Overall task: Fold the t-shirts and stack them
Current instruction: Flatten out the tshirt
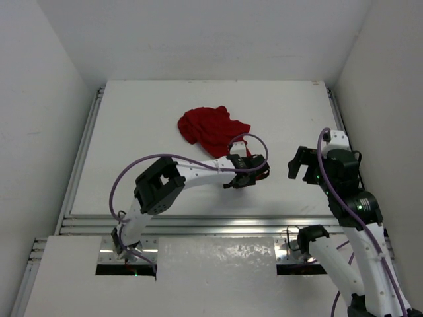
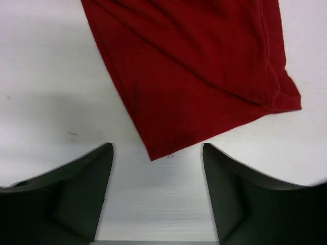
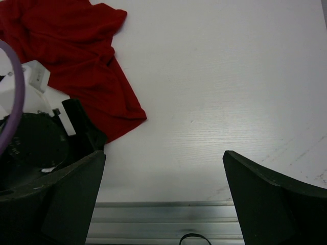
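The dark red t-shirt lies crumpled on the white table, a little behind the middle. My left gripper is open and empty at the shirt's near right edge. In the left wrist view a corner of the shirt points down between the open fingers, and the gripper is just above the table. My right gripper is open and empty, to the right of the shirt and apart from it. The right wrist view shows the shirt at upper left, the right gripper and the left gripper.
An aluminium rail runs along the table's near edge and also shows in the right wrist view. White walls close in the left, back and right sides. A purple cable loops over the left arm.
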### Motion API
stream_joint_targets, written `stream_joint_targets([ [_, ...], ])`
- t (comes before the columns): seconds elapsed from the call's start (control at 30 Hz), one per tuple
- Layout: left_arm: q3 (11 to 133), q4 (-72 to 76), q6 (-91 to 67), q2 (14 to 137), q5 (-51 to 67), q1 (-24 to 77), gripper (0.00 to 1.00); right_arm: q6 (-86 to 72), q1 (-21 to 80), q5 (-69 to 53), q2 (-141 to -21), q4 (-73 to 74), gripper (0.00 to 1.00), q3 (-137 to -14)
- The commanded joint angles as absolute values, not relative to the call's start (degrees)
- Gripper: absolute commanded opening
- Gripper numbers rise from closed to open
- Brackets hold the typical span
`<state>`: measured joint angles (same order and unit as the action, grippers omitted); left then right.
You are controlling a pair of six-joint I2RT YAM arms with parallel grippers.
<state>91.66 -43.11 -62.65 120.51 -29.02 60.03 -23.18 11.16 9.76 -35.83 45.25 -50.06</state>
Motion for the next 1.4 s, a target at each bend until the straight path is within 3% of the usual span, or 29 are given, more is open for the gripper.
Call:
stream_joint_targets([
  [0.0, 94.7, -43.3, -62.8, 122.0, -29.8, 58.8, 0.61, -22.6, 11.7, 9.3, -34.5, 43.3, 0.99, -51.2],
  [0.1, 94.4, -44.3, -62.1, 123.6, -28.1, 57.7, 0.52, -22.5, 11.9, 9.1, -34.2, 43.2, 0.99, -51.2],
  [0.3, 87.2, -40.2, -62.4, 122.6, -25.0, 58.5, 0.51, -22.6, 12.5, 9.2, -34.2, 42.7, 0.99, -51.2],
  [0.33, 86.8, -40.0, -62.5, 122.8, -24.8, 58.5, 0.46, -22.7, 12.6, 9.1, -34.3, 42.6, 0.99, -51.2],
  [0.4, 86.0, -39.0, -62.1, 123.4, -24.4, 58.4, 0.25, -22.8, 12.5, 8.7, -34.5, 42.3, 0.99, -51.0],
  [0.43, 85.8, -39.2, -61.9, 123.6, -24.5, 58.3, 0.07, -22.9, 12.5, 8.4, -34.6, 42.1, 0.99, -50.9],
  [0.47, 85.3, -40.2, -61.6, 123.3, -25.4, 57.8, 0.00, -22.9, 12.5, 8.2, -34.7, 42.1, 0.99, -50.9],
  [0.53, 82.3, -46.1, -62.8, 120.3, -30.7, 57.5, 0.00, -22.8, 12.5, 7.2, -35.6, 41.9, 0.99, -51.1],
  [0.67, 67.6, -56.7, -70.7, 99.1, -42.7, 55.0, 0.00, -25.6, 12.5, -2.5, -40.1, 38.3, 0.99, -49.3],
  [0.8, 52.7, -53.5, -67.7, 80.1, -41.7, 47.2, 0.00, -33.1, 12.9, -19.7, -56.5, 19.2, 0.99, -42.3],
  [0.87, 48.3, -49.3, -65.2, 73.0, -39.8, 45.1, 0.00, -38.8, 14.1, -22.0, -62.9, 10.7, 0.99, -40.4],
  [1.03, 46.3, -45.4, -61.4, 70.7, -37.2, 43.6, 0.00, -48.8, 21.5, -20.7, -84.4, -5.5, 0.88, -41.3],
  [1.3, 44.2, -43.4, -58.7, 70.4, -36.4, 43.4, 0.00, -64.6, 34.9, -9.1, -94.1, -17.1, 0.79, -38.2],
  [1.37, 43.8, -43.2, -58.3, 70.1, -36.3, 43.4, 0.00, -67.2, 36.4, -6.3, -96.9, -17.8, 0.72, -39.2],
])
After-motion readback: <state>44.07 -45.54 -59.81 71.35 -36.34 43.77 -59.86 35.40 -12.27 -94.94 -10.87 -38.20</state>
